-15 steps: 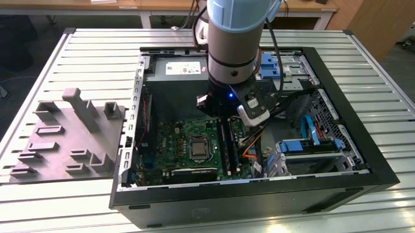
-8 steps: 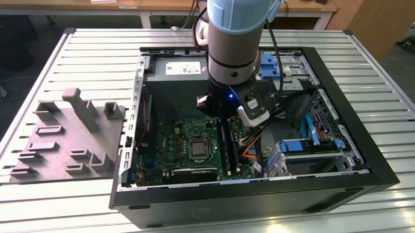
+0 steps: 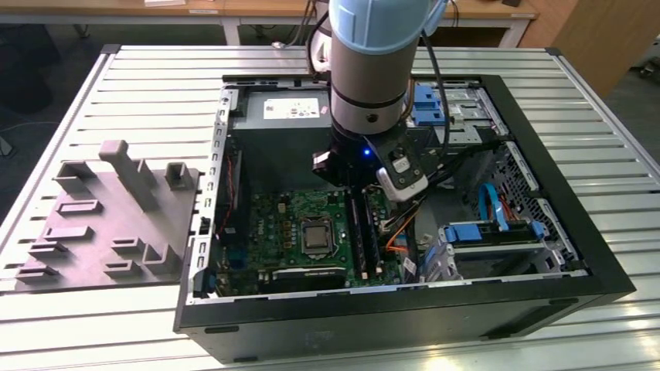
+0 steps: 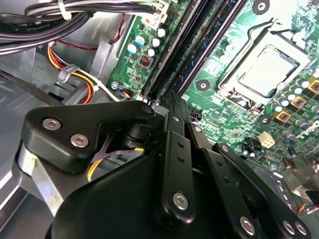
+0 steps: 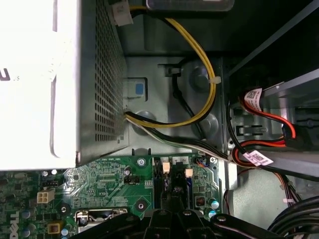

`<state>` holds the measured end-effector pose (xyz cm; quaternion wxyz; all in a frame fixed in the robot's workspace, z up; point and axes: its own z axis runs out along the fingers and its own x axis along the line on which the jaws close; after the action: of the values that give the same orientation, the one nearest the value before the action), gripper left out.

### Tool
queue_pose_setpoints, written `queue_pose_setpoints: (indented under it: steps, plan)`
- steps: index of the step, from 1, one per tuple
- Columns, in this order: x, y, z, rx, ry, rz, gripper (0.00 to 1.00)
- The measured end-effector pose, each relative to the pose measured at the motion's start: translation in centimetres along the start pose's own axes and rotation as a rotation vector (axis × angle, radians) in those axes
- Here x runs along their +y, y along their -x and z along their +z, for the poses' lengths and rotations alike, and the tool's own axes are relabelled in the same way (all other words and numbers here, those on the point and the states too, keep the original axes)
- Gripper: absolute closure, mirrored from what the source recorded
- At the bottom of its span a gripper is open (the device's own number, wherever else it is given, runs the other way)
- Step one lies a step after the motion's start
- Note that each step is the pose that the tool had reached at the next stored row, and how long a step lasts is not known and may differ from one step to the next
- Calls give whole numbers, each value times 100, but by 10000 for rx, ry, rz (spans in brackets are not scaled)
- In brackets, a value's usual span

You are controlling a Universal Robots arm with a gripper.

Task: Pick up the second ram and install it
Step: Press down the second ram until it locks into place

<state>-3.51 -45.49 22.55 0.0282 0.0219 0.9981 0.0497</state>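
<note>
black linkage arms of the claw [image 4: 172, 107] crowd the second wrist view, their fingertips drawn together just over the black memory slots [image 4: 199, 45] on the green motherboard [image 4: 234, 114]. we see the claw clenched, though whether it pinches the second ram we cannot tell. beside the slots sits the cpu socket [image 4: 266, 72]. from the exterior view, the arm [image 3: 372, 77] reaches down into the open computer case [image 3: 577, 247] on the slatted counter [image 3: 154, 93].

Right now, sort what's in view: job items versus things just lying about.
Job: gripper; black memory slots near it; motherboard.
Lying about: grey fixture plate; power supply; CPU socket; blue drive caddy.
</note>
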Motion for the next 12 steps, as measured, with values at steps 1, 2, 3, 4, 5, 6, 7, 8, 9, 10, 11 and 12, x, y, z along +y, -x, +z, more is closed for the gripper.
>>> queue_pose_setpoints:
  steps: [1,2,3,4,5,6,7,8,9,10,11,12]
  plan:
    - [0,0,6,-1,1,1,90]
    - [0,-1,16,-1,1,1,90]
    - [-1,-2,20,-1,0,2,90]
    - [-1,-2,20,0,0,2,90]
    - [-1,-2,20,0,-2,2,90]
    - [-1,-2,20,0,-2,1,90]
    - [-2,-2,21,0,-1,2,90]
    - [-1,-2,28,-2,4,1,90]
    - [-2,-2,37,-1,2,1,90]
    - [-3,-3,43,-1,1,1,90]
    - [-4,-3,44,0,0,1,90]
    - [-4,-3,44,0,-1,1,90]
